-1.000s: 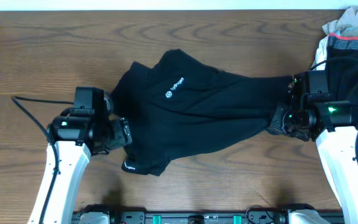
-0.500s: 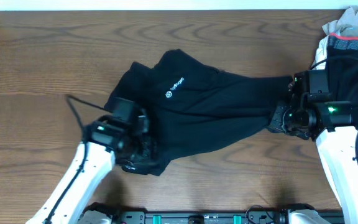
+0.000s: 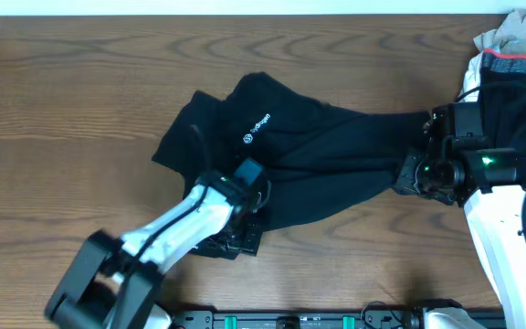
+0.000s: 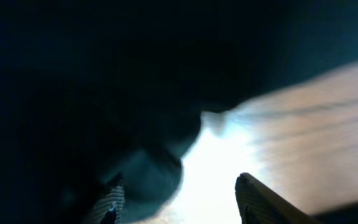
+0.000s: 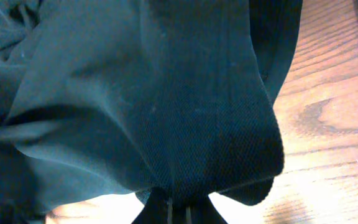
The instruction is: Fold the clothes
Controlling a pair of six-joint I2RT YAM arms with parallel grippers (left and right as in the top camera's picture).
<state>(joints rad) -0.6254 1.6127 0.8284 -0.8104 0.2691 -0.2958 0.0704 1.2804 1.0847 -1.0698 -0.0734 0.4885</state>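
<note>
The black T-shirt (image 3: 318, 164) with a small white logo (image 3: 257, 128) lies crumpled across the middle of the wooden table (image 3: 62, 119), stretched toward the right. My right gripper (image 3: 409, 178) is shut on its right end; the wrist view shows the cloth (image 5: 185, 106) pinched between the fingers (image 5: 179, 211). My left gripper (image 3: 245, 233) is open over the shirt's lower left edge. In the left wrist view its fingers (image 4: 179, 202) are spread, with dark cloth (image 4: 104, 93) at the left finger and bare wood between them.
A pile of other garments (image 3: 510, 55), dark, red-trimmed and beige, lies at the table's right edge behind my right arm. A black cable runs from my left arm over the shirt.
My left arm has swung right, from the table left of the shirt onto the shirt's lower left edge. The right arm and the shirt have stayed still.
</note>
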